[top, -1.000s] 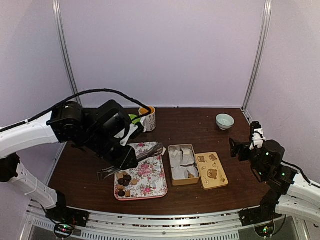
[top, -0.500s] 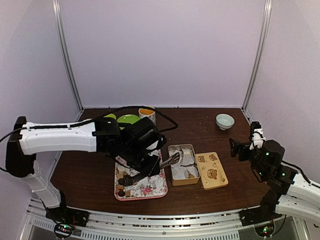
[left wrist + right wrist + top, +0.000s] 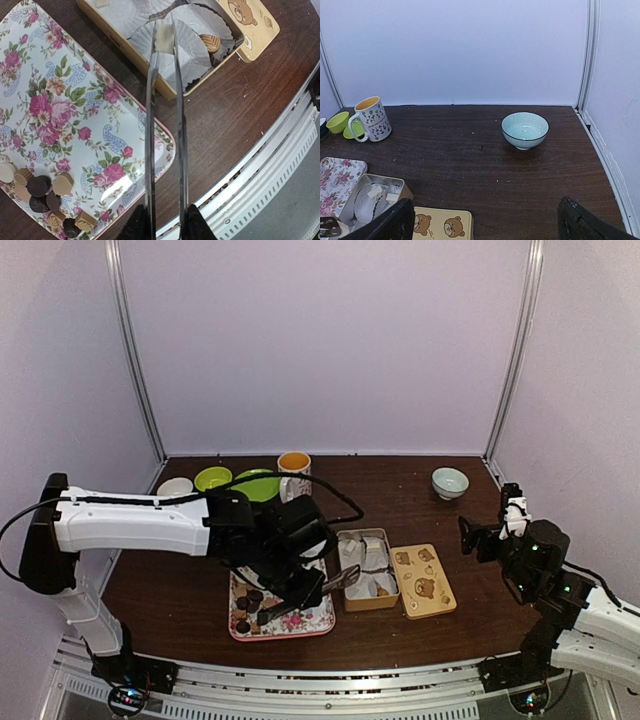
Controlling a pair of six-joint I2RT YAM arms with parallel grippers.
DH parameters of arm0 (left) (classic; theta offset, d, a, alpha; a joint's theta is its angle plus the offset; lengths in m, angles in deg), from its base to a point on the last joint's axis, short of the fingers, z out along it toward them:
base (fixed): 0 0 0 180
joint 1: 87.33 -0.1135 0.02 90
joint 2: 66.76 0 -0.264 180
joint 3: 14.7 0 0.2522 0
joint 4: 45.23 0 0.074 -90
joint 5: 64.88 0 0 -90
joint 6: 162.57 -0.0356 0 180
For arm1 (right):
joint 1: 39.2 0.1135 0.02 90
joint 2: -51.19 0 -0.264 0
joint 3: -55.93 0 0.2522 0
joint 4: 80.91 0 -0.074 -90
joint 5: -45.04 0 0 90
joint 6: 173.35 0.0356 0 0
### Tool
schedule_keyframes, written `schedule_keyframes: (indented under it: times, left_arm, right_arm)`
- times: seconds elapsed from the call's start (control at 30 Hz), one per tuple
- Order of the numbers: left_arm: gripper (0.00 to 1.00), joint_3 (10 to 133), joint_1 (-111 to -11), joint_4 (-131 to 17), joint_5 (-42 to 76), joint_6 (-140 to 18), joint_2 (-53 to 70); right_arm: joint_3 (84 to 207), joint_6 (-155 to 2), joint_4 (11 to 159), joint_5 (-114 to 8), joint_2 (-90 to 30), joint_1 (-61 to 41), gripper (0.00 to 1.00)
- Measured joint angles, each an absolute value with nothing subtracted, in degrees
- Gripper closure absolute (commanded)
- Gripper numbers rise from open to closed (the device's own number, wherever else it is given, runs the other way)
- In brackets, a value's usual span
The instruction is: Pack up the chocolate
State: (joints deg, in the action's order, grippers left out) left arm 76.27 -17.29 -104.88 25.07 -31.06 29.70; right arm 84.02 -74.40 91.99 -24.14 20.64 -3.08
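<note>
Metal tongs [image 3: 343, 578] sit clamped in the left gripper [image 3: 300, 592] in the overhead view. The arm stretches across the floral tray [image 3: 312, 616], and the tong tips reach over the near end of the open gold tin [image 3: 362, 533]. Most of the chocolate [image 3: 249, 606] is heaped at the tray's near left corner, dark rounds and tan blocks together. A bear-printed lid [image 3: 423, 580] lies just right of the tin and a mug [image 3: 294, 476] stands behind the tray. The right gripper [image 3: 489, 520] hangs well off to the right above the dark wooden table [image 3: 400, 490], near a teal bowl [image 3: 449, 482]. From the left wrist, the black fingers [image 3: 137, 226] press on both tong arms around the middle of their length. A pale block sits between the tong tips over a white paper cup [image 3: 195, 35] in the tin; whether it is pinched or resting I cannot tell. A tan piece lies just beside it toward the lid. From the right wrist, the right jaws stand wide apart, facing the bowl across bare wood.
</note>
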Motion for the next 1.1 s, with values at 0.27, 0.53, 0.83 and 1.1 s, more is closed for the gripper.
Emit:
schedule_keyframes:
  times: [0.27, 0.53, 0.83, 1.1]
  left_arm:
    - [0.66, 76.3, -16.6, -104.9, 23.9, -31.1, 29.7]
    - [0.65, 76.3, -16.4, -104.9, 23.9, -31.1, 29.7]
    - [0.66, 75.5, -16.3, -106.5, 31.0, -31.1, 25.2]
    - [0.66, 73.3, -18.1, -110.8, 44.5, -27.3, 15.6]
  right_arm:
    - [84.0, -74.4, 92.0, -24.1, 20.8, -3.1, 0.0]
    - [84.0, -74.4, 92.0, -24.1, 21.0, -3.1, 0.0]
    - [84.0, -74.4, 92.0, -24.1, 21.1, -3.1, 0.0]
    - [84.0, -74.4, 92.0, -24.1, 21.3, -3.1, 0.0]
